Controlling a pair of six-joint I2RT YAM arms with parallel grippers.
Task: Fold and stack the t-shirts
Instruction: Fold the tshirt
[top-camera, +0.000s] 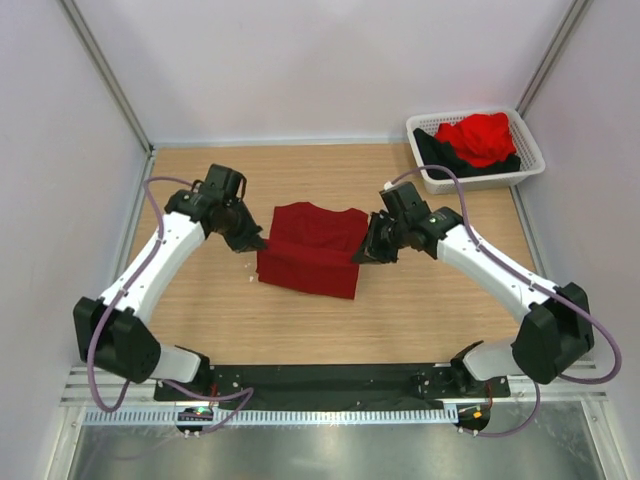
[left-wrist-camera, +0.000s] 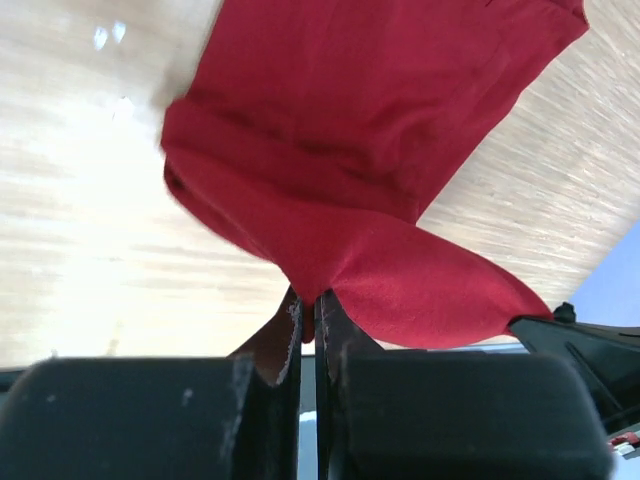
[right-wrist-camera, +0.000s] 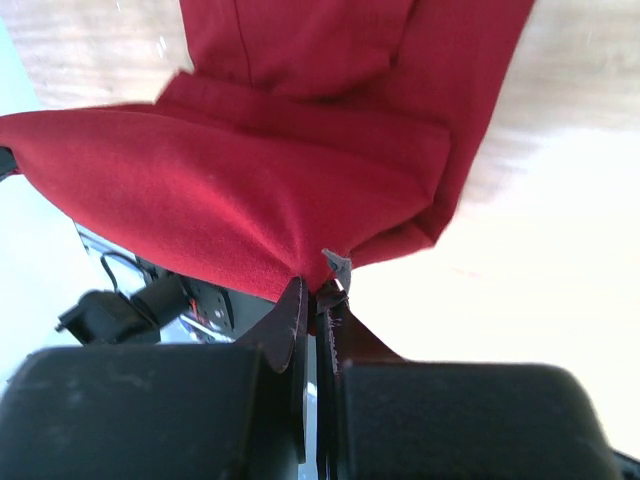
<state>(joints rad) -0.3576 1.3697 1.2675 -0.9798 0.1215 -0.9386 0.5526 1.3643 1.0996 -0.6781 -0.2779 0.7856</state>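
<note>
Working over a wooden counter (top-camera: 200, 320). Handling the crimson shirt (top-camera: 312, 250) at mid-counter: already doubled into a rough rectangle, resting on the wood along its near edge, raised at both sides. Noting a basket (top-camera: 485, 182) at the far right corner, well apart, holding a red shirt (top-camera: 482, 138) heaped over a black shirt (top-camera: 432, 148), both unfolded.

Pinching the crimson shirt's left edge with the left claw (top-camera: 256, 241), pressed together on a bunch of cloth. Pinching the right edge the same way with the right claw (top-camera: 362, 252).

Judging the step: mid-fold on the first shirt, stretched between the two arms. Expecting the next move to call for carrying both pinched edges the same way at an even pace, holding enough tension to lay the layer flat, and releasing only once the cloth is down. Watching for sag or bunching in the middle. Counting two shirts left to fold; stack not begun.
</note>
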